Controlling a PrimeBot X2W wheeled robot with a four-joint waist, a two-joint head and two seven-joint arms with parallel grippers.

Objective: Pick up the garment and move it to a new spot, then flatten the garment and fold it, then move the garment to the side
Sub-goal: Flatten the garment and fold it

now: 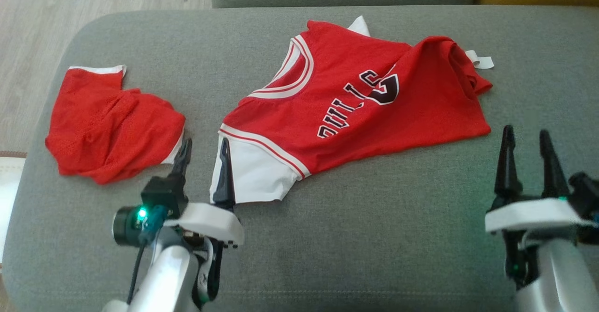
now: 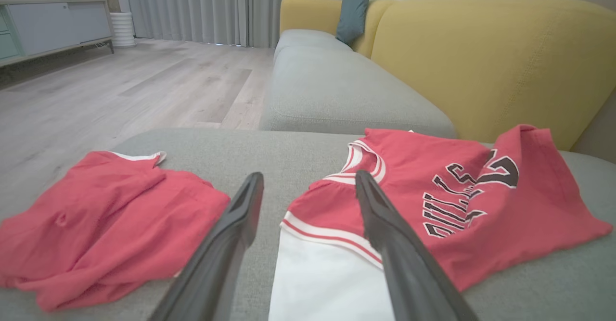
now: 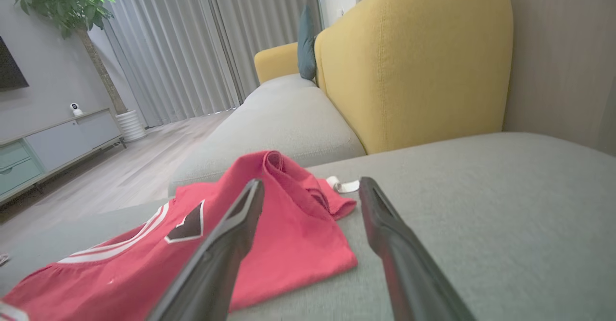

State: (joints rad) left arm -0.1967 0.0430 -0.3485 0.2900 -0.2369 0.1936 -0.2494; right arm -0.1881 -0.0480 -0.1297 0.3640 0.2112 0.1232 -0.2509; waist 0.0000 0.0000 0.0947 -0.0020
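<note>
The left fingers are spread and empty at the white sleeve of the jersey, perhaps touching it. The right fingers are spread near its hem. The jersey lies rumpled on the grey cushion, so flattening, folding and moving it aside seem still to do.

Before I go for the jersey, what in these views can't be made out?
- Jersey lettering and number: partly covered by its own folded-over right side, head view.
- Whether the left gripper touches the white sleeve: one finger overlaps the sleeve edge in the head and left wrist views.
- White tag print: too small, head and right wrist views.
- Red shorts waistband: lost in bunched folds.
</note>
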